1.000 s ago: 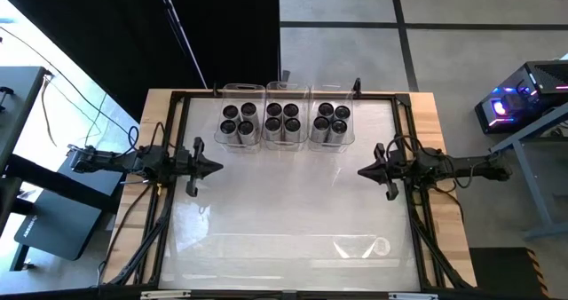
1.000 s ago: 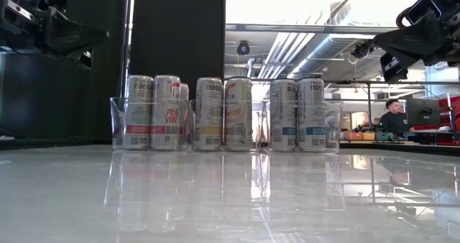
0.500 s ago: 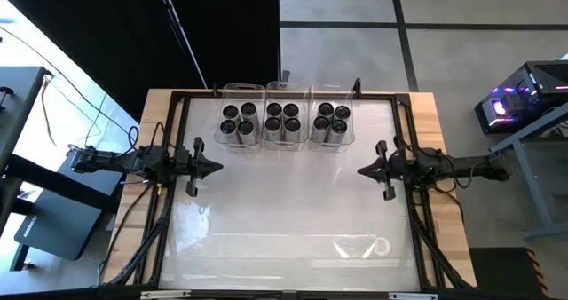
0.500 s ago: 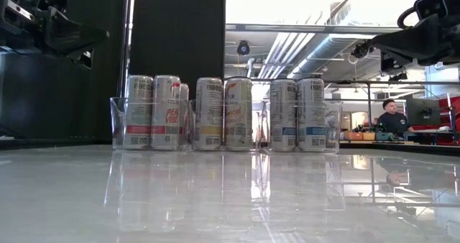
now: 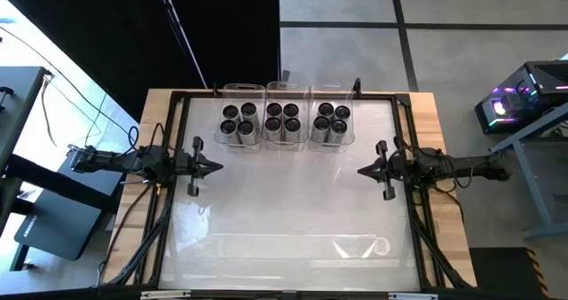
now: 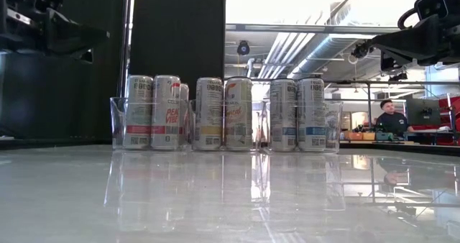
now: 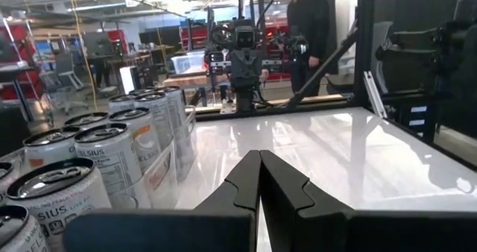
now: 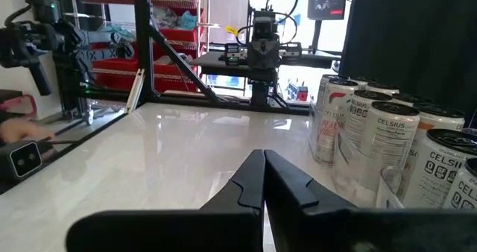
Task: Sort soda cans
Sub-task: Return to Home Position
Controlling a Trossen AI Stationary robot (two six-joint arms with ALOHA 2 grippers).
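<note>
Plenty of bare table (image 5: pixel 284 216) between your left gripper (image 5: pixel 219 167) and right gripper (image 5: pixel 359 169), whose tips face each other, well apart. The soda cans (image 5: pixel 284 118) stand in three clear bins (image 5: pixel 266 88) in a row along the far edge, off to the far side of both grippers and clear of them. Since a second ago your right arm has levelled out; cans and bins haven't budged. Both arms reach in level from the side edges, raised off the table, each gripper's fingers pressed together on nothing.
</note>
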